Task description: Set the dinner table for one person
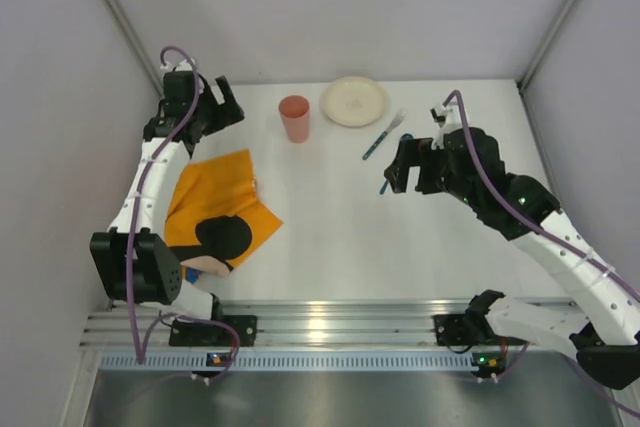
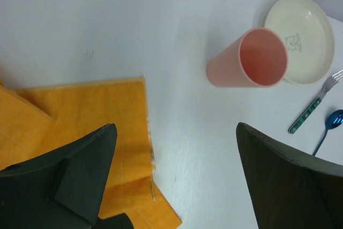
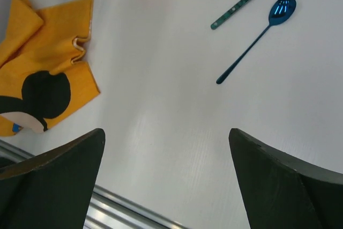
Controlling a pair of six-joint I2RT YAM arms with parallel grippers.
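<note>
The white dinner table (image 1: 330,227) holds an orange cartoon-mouse cloth mat (image 1: 215,209), partly folded, at the left. A pink cup (image 1: 294,118), a cream plate (image 1: 353,100), a green-handled fork (image 1: 383,135) and a blue spoon (image 1: 384,187) lie at the back. My left gripper (image 1: 232,107) is open and empty, above the mat's far edge (image 2: 91,111), left of the cup (image 2: 252,60). My right gripper (image 1: 397,167) is open and empty, hovering over the spoon (image 3: 252,41), which partly hides under it in the top view. The fork (image 3: 236,9) lies beside the spoon.
A metal rail (image 1: 320,322) runs along the table's near edge and shows in the right wrist view (image 3: 123,207). Grey walls close in the left, back and right sides. The plate (image 2: 305,30) sits right of the cup.
</note>
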